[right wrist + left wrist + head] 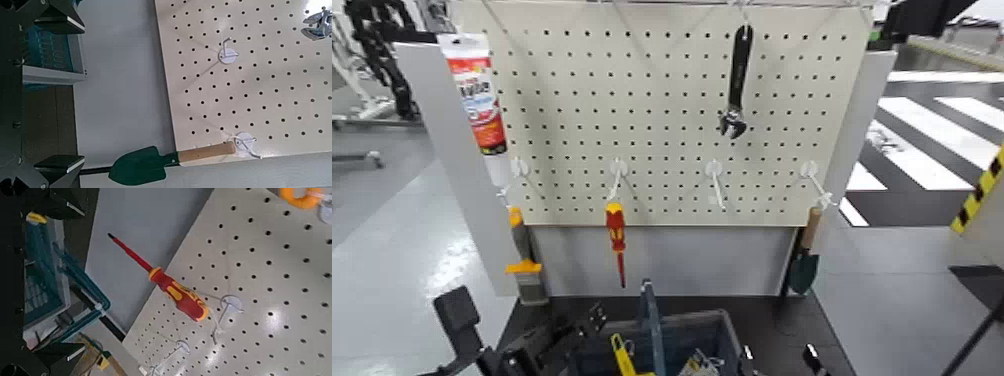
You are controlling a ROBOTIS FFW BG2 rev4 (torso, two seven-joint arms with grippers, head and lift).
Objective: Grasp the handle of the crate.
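Note:
The dark blue-grey crate [697, 335] sits at the near edge of the black table, below the pegboard. Its handle [651, 318] is a narrow upright bar at the crate's middle. A yellow-handled tool [621, 355] lies inside. My left gripper [547, 348] hovers just left of the crate. In the left wrist view it [74, 280] is open, with the handle [88, 286] and the crate [39, 274] ahead between its fingers, not touched. Open as well, my right gripper [78, 92] is off the crate [51, 55], which shows beside one finger.
A white pegboard [672, 110] stands behind the crate. On it hang a red-and-yellow screwdriver [617, 235], a black wrench [737, 85], a green trowel [802, 262], a scraper [522, 262] and a tube [477, 100]. Grey floor surrounds the table.

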